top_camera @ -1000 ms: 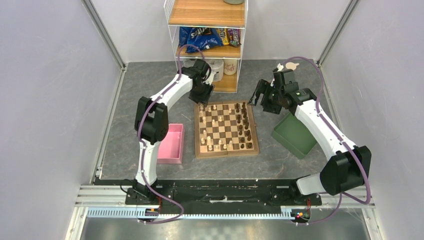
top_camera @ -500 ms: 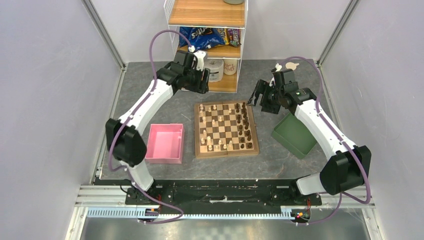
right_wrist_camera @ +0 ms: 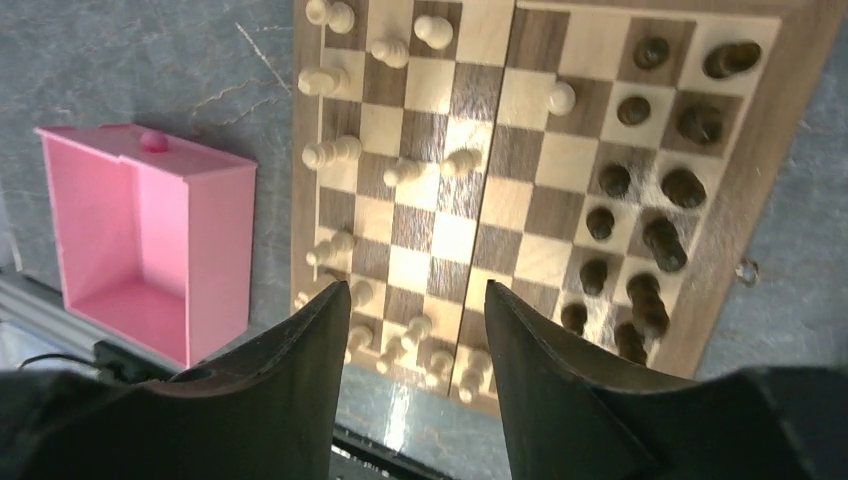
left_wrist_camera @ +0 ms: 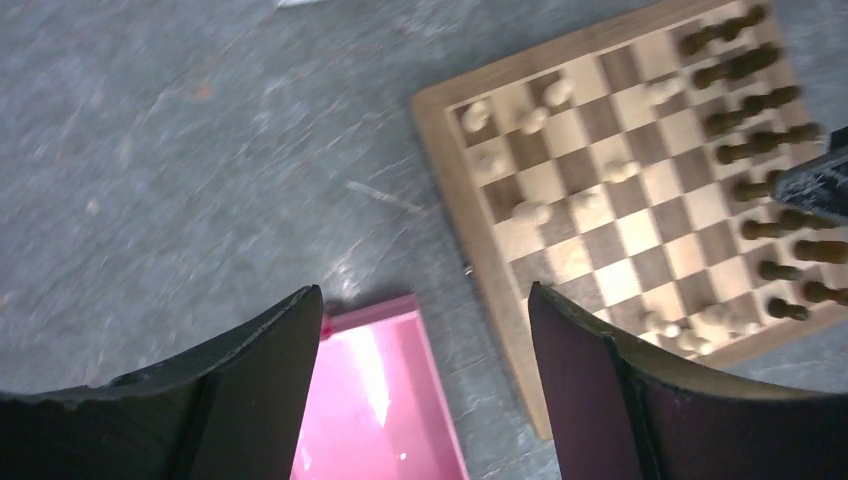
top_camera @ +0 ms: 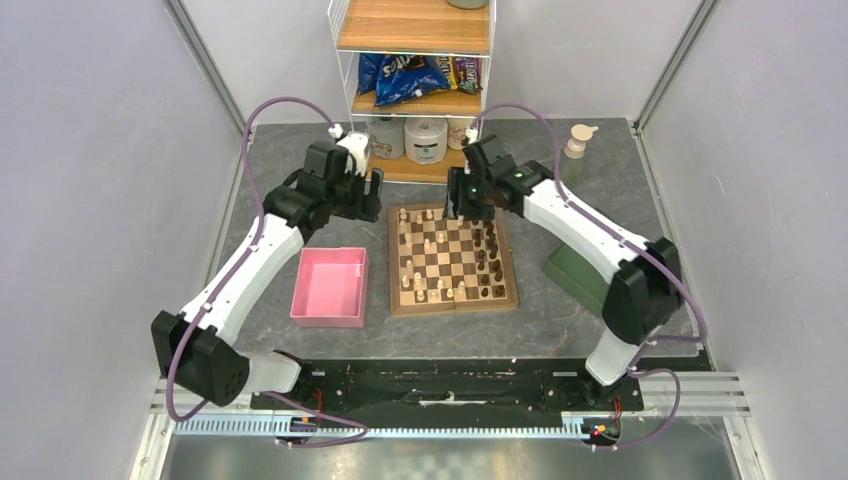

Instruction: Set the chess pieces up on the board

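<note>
The square wooden checkered board [top_camera: 452, 307] lies mid-table, with cream-white chess pieces [top_camera: 408, 262] ranked along its left and dark brown-black pieces [top_camera: 492, 262] along its right. The right gripper [right_wrist_camera: 415, 290] is held above the board, jaws parted and empty, likely to line up on a piece. The left gripper [left_wrist_camera: 425, 300] is held off beside the board, wide open, with nothing gripped. Nothing is seen inside the pink plastic tray [top_camera: 330, 288]. The green tray [top_camera: 580, 275] is half hidden by the arm, so its contents cannot be told.

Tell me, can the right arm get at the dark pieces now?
Probably yes: the right gripper hangs open above the board, the dark pieces stand close below it, and nothing stands between.
</note>
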Action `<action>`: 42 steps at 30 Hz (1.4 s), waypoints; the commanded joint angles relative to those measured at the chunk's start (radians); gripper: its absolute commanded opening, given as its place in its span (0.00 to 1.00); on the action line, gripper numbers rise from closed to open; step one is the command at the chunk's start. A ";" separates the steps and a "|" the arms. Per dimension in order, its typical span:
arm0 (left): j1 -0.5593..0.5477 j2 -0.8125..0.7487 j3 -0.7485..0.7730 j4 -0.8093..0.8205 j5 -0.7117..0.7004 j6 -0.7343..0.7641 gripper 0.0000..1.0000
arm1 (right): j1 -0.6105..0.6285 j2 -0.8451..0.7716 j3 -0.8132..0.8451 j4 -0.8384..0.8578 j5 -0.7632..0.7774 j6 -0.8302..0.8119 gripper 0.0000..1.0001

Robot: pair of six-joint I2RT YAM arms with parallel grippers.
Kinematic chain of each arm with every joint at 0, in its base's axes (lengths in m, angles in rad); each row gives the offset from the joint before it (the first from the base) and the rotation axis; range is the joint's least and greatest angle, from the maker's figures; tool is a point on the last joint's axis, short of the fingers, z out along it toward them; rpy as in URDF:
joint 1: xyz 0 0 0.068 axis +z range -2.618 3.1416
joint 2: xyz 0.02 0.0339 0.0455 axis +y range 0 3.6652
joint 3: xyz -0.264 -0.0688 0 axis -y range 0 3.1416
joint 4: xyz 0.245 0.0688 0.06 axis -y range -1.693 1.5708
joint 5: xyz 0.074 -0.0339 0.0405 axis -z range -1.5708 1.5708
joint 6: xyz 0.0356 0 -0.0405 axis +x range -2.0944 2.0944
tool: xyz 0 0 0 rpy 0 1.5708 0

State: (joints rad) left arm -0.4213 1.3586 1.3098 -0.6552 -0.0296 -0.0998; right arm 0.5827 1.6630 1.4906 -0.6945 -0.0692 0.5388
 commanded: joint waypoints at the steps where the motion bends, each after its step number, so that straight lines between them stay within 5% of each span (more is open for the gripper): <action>1: 0.061 -0.082 -0.096 0.004 -0.121 -0.048 0.83 | 0.029 0.121 0.132 -0.020 0.116 -0.057 0.57; 13: 0.211 -0.200 -0.265 0.043 -0.172 -0.127 0.87 | 0.042 0.297 0.262 -0.102 0.200 -0.093 0.55; 26: 0.234 -0.290 -0.355 0.100 -0.240 -0.185 0.94 | 0.161 0.330 0.309 -0.102 0.150 -0.076 0.55; 42: 0.234 -0.305 -0.358 0.103 -0.217 -0.193 0.95 | 0.220 0.559 0.582 -0.195 0.130 -0.094 0.58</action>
State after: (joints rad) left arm -0.1909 1.0729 0.9581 -0.5941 -0.2371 -0.2584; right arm 0.7853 2.1929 2.0106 -0.8593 0.0612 0.4519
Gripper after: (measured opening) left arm 0.946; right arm 0.583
